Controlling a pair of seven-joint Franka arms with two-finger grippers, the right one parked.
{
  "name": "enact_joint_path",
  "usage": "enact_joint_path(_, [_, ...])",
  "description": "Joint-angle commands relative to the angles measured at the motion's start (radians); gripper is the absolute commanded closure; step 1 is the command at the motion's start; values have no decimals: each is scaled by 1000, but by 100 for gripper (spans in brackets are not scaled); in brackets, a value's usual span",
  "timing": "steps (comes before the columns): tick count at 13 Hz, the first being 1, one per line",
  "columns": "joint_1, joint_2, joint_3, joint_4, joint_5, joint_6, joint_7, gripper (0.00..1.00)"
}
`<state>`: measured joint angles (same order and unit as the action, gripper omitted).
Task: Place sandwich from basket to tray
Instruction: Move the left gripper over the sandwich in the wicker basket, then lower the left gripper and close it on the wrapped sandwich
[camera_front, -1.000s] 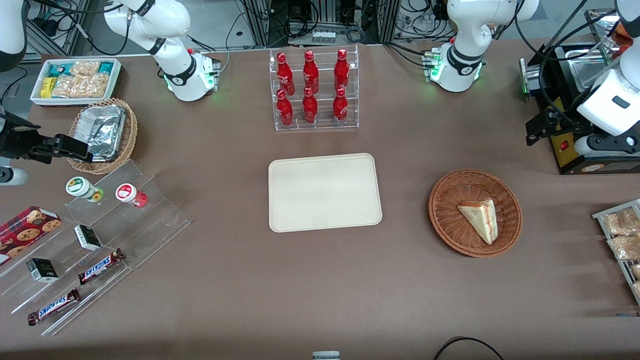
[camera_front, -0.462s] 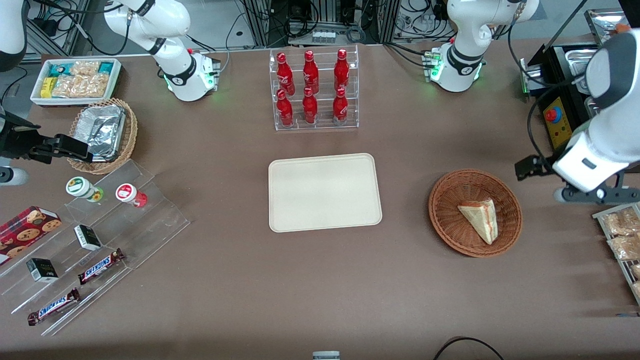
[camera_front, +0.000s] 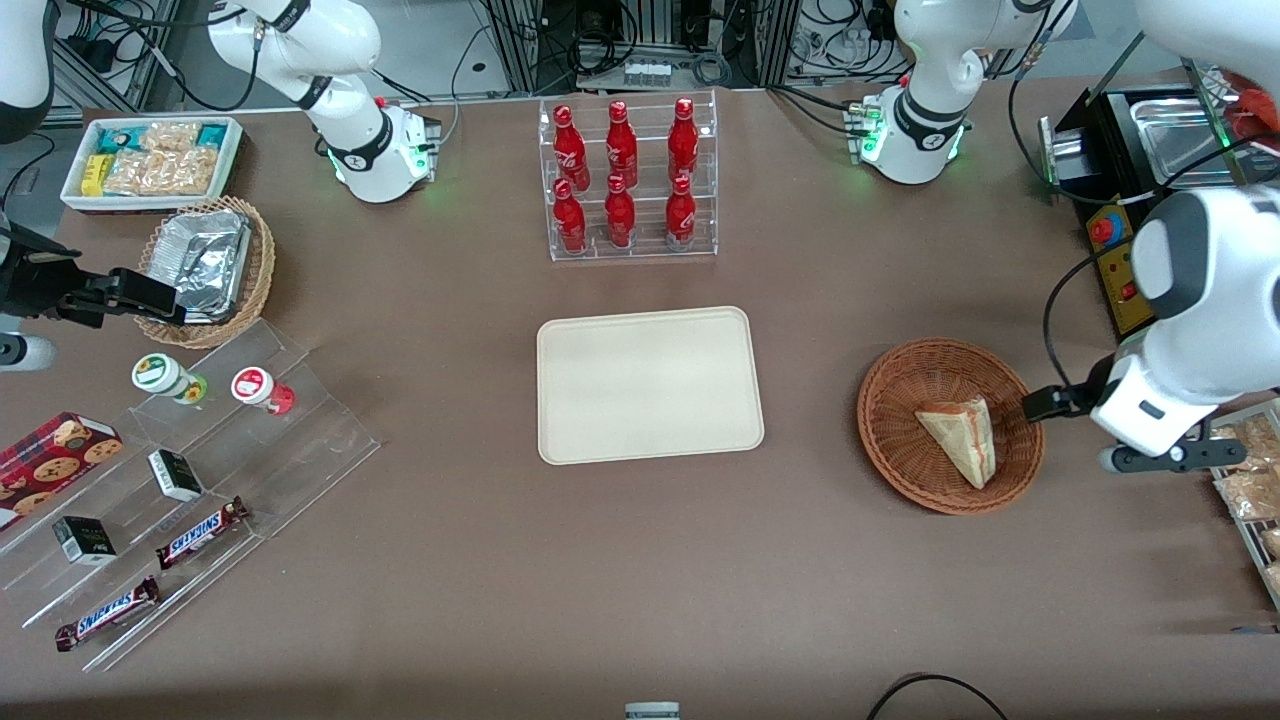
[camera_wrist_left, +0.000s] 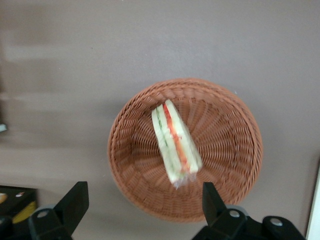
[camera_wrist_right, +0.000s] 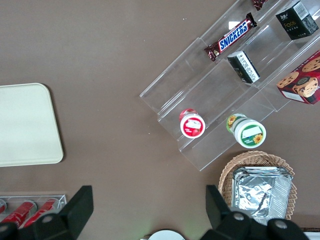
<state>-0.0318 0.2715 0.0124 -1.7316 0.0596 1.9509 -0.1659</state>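
Hand (camera_wrist_left: 142, 202) spread wide, holding nothing, poised above one round woven wicker basket (camera_wrist_left: 227, 165), fingertips (camera_wrist_left: 75, 200) partly cut off. Inside, one triangular sandwich (camera_wrist_left: 175, 142), pale bread, red and green layers, seemingly in clear wrap. On brown counter (camera_front: 640, 560), one flat cream tray (camera_front: 650, 385), rounded corners, bare, well apart from basket.

Even bright overhead light, soft faint shadows. Foil (camera_front: 203, 255) glares slightly. Left wrist view motion-blurred, table (camera_wrist_left: 150, 40) streaked; front view sharp.
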Motion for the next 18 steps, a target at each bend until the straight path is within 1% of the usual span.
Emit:
enact_joint_path(1, [-16, -9, -5, -94, 0, 107, -154, 0])
enact_joint_path(7, [-17, -17, -8, -296, -4, 361, -274, 0])
enact_joint_path(12, [-17, -11, -12, -402, -6, 506, -290, 0])
enact_joint_path(18, [-17, 6, -22, -440, -7, 560, -290, 0])
